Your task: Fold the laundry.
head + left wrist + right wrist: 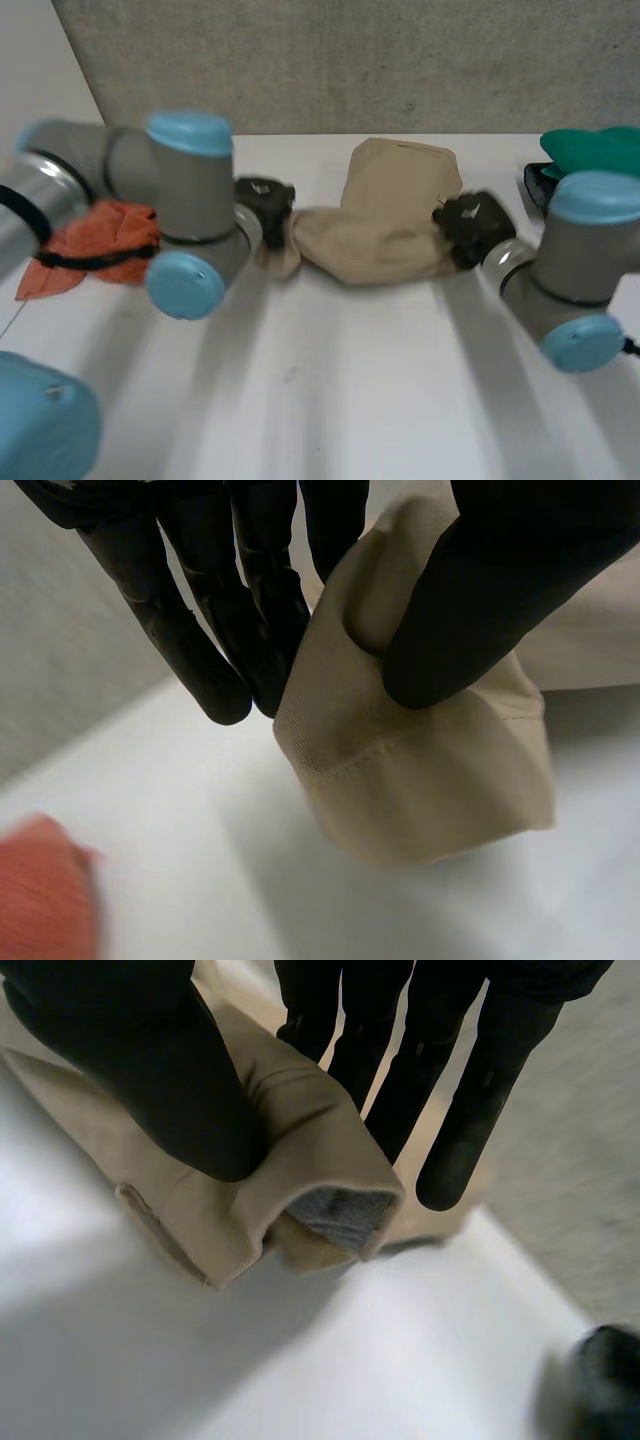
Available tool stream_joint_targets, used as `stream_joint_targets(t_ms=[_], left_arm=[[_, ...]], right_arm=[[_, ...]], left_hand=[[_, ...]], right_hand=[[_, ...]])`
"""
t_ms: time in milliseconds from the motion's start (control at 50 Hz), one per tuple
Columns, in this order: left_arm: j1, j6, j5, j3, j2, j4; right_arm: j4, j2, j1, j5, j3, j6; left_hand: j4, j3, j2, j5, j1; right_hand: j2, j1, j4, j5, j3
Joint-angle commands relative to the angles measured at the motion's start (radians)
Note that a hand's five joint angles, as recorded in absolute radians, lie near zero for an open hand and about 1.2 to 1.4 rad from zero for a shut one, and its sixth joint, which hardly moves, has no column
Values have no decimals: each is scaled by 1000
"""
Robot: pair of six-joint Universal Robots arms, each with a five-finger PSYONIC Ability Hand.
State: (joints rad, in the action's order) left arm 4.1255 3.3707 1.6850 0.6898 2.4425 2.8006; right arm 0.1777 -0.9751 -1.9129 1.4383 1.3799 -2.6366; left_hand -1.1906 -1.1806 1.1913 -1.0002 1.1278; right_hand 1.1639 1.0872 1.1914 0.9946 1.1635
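Left robot hand (470,600), closest to lens, pinches a hemmed corner of the beige garment (390,215); right robot hand (150,1080) pinches the opposite end. Garment held bunched over worktop (350,380), possibly shorts. Folding judged barely begun; orange cloth (95,240) and green cloth (595,150) unfolded.

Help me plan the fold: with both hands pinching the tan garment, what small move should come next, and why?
Probably draw the hands apart. The left hand pinches a hemmed end of the tan garment, the right hand pinches the opposite side, and the cloth between them hangs bunched just off the table, so it likely needs spreading first.
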Motion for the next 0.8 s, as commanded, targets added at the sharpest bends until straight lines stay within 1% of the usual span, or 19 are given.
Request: stream_joint_targets(t_ms=[20,80,100,160,200,280,340,400,420,480,500,560,580,620,640,660,720,780,800], left_arm=[[45,85,-66,140,-362,17],[52,113,-105,183,-465,17],[53,131,-128,206,-523,14],[53,168,-157,234,-586,8],[53,208,-171,260,-614,-27],[55,271,-174,280,-606,-131],[56,297,-174,278,-545,-183],[61,306,-176,257,-475,-179],[64,306,-173,225,-421,-164],[81,299,-171,136,-341,-112],[91,294,-168,55,-292,-58],[108,274,-147,-88,-238,26],[116,250,-136,-175,-229,78],[122,224,-131,-249,-235,141],[127,193,-125,-301,-249,207],[125,178,-130,-315,-258,235],[119,130,-127,-316,-305,310],[114,124,-122,-277,-341,309],[116,125,-117,-236,-359,300]], right_arm=[[-174,-262,61,-15,-83,-69],[-297,-306,72,-45,-146,-68],[-381,-325,77,-70,-195,-68],[-493,-335,80,-96,-261,-66],[-595,-324,83,-108,-323,-57],[-727,-264,91,-114,-393,-17],[-796,-197,78,-116,-421,27],[-807,-143,55,-111,-432,50],[-794,-108,34,-104,-444,58],[-724,-53,6,-69,-493,50],[-643,-18,-4,-30,-540,35],[-482,22,-18,31,-622,-2],[-354,33,-24,60,-665,-29],[-209,36,-31,77,-702,-52],[-137,35,-32,86,-716,-62],[-9,30,-35,94,-734,-78],[165,10,-43,83,-749,-89],[157,6,-40,64,-772,-94],[119,6,-44,47,-783,-95]], left_hand=[[-206,-216,205,-221,269],[-206,-216,205,-221,269],[-206,-216,205,-221,269],[-206,-216,205,-221,269],[-206,-216,205,-221,269],[-206,-216,205,-221,269],[-206,-216,205,-221,269],[-206,-216,205,-221,269],[-206,-216,205,-221,269],[-206,-216,205,-221,269],[-206,-216,205,-221,269],[-206,-216,205,-221,269],[-206,-216,205,-221,269],[-206,-216,205,-221,269],[-206,-216,205,-221,269],[-206,-216,205,-221,269],[-206,-216,205,-221,269],[-206,-216,205,-221,269],[-206,-216,205,-221,269]], right_hand=[[232,309,205,227,233],[232,309,205,227,233],[232,309,205,227,233],[232,309,205,227,233],[232,309,205,227,233],[232,309,205,227,233],[232,309,205,227,233],[232,309,205,227,233],[232,309,205,227,233],[232,309,205,227,233],[232,309,205,227,233],[232,309,205,227,233],[232,309,205,227,233],[232,309,205,227,233],[232,309,205,227,233],[232,309,205,227,233],[232,309,205,227,233],[232,309,205,227,233],[232,309,205,227,233]])
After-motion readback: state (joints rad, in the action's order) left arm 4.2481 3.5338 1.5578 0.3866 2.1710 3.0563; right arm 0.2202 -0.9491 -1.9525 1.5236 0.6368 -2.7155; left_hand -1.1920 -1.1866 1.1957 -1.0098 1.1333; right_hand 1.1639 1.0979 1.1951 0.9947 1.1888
